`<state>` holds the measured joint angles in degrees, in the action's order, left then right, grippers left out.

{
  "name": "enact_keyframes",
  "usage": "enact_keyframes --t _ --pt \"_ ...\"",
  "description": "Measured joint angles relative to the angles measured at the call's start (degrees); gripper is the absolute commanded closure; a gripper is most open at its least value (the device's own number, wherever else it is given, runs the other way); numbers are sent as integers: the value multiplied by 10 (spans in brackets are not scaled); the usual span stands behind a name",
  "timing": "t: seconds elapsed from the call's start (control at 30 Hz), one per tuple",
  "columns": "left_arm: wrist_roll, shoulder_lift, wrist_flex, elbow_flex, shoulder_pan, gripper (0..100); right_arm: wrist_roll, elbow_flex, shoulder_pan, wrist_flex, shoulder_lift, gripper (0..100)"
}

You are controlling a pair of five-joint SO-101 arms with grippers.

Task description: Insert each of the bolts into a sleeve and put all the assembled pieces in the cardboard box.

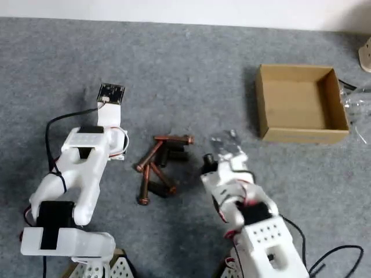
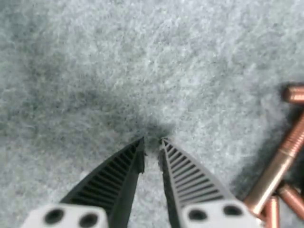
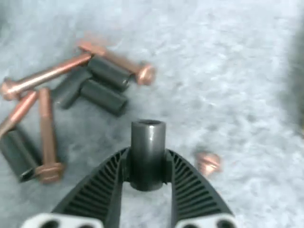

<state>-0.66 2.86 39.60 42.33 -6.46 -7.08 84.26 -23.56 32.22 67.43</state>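
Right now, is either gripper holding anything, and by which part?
The right gripper holds a dark sleeve, pinched on its sides near the back end, with the open end sticking out past the fingertips. The left gripper holds nothing.

Five bolts [image 3: 47,73] can be counted in the right wrist view. Four copper ones lie in the pile at the upper left, and a fifth bolt [image 3: 209,164], blurred with just its head showing, sits alone at the lower right. There are five dark sleeves [image 3: 104,97]. Four lie in the pile, one of them in the middle hard to make out, and one upright sleeve [image 3: 148,137] is in the right hand [image 3: 147,159] at lower centre. One cardboard box [image 1: 301,136] sits at the upper right of the high view. There are two arms [image 1: 75,174].
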Motion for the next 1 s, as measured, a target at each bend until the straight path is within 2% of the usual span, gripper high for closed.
enact_keyframes --t 0.17,0.43,0.57,0.8,1.0 --pt "0 0 0 0 8 934 0 66 60 5 121 994" --pt "1 0 0 0 142 934 18 95 174 118 285 994" --pt "49 0 0 -18 201 934 20 113 215 149 355 994" --pt "136 -5 9 -62 355 936 66 113 295 169 366 994" --pt "144 -5 9 -112 398 937 80 113 328 169 366 994"
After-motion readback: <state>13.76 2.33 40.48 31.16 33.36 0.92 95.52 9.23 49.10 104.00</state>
